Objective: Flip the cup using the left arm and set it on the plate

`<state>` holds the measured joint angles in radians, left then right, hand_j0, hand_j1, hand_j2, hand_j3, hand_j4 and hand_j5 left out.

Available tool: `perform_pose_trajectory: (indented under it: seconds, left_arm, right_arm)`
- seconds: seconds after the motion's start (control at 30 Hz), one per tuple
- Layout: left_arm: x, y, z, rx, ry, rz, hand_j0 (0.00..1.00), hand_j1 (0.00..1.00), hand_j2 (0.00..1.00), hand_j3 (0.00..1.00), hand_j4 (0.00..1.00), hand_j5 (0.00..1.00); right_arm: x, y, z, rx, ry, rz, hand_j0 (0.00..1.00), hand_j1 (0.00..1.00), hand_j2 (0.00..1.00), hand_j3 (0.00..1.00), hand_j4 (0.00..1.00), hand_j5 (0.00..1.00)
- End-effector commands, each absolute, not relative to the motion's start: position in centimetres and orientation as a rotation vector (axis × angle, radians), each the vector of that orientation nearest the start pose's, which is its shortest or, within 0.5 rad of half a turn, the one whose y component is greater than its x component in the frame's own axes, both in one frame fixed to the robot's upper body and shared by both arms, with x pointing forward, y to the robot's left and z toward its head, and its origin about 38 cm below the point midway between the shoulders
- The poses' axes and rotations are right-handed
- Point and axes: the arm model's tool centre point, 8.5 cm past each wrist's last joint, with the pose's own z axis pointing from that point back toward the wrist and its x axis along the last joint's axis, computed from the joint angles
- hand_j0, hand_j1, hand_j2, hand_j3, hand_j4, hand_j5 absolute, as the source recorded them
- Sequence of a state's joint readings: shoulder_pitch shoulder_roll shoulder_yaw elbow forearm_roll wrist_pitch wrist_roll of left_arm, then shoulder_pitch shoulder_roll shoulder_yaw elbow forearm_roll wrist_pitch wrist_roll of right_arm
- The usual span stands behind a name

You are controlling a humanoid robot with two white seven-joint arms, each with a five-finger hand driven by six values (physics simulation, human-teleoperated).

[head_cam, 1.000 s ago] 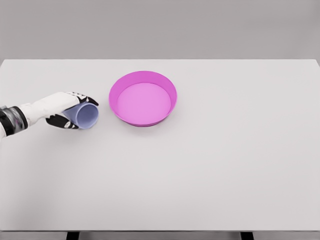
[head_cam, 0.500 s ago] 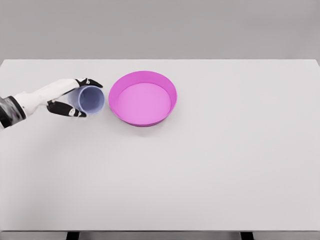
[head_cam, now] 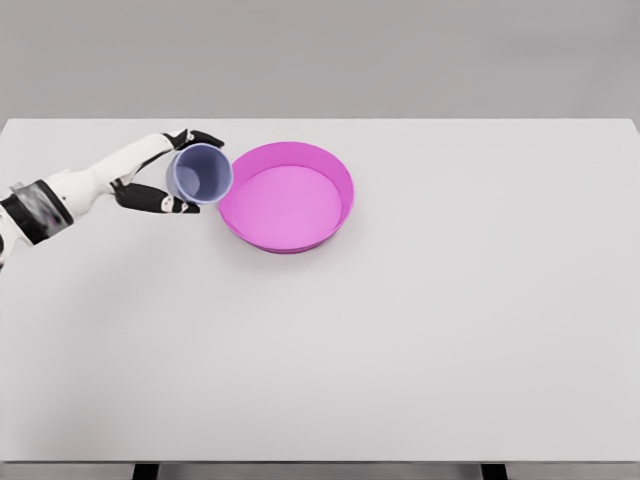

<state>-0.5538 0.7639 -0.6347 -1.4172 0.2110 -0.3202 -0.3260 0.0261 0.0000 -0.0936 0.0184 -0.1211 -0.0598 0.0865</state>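
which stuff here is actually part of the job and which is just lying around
Part of the job:
- cup, pale blue, held by the left hand
- plate, pink

Just there:
- table, white, bearing the plate; nothing else lies on it

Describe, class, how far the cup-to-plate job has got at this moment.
Done: the left hand has grasped the pale blue cup and holds it off the white table. In hand: the cup is tilted, mouth facing the camera, beside the pink plate. Left: finish turning it and set it on the plate.

no readable text, labels or numbers
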Motion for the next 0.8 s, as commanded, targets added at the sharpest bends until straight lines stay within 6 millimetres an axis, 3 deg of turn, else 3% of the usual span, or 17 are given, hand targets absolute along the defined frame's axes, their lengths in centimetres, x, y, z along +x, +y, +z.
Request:
perform_pose_trajectory:
  seconds: [0.0,0.23,0.77]
  left_arm:
    - [44.7,29.5,19.5,-0.015,-1.669,-1.194,0.77,0.77,0.77,0.77,0.77,0.77]
    - [45.2,28.2,19.8,-0.115,-1.725,-1.086,0.78,0.78,0.78,0.78,0.78,0.78]
    - [46.4,24.6,18.5,-0.298,-1.775,-0.891,0.80,0.80,0.80,0.80,0.80,0.80]
  right_arm:
    - [-1.6,-26.5,-26.2,-0.011,-0.034,-0.212,1.00,1.00,1.00,1.00,1.00,1.00]
    - [-1.6,-26.5,-26.2,-0.011,-0.034,-0.212,1.00,1.00,1.00,1.00,1.00,1.00]
    - [-1.6,-26.5,-26.2,-0.011,-0.034,-0.212,1.00,1.00,1.00,1.00,1.00,1.00]
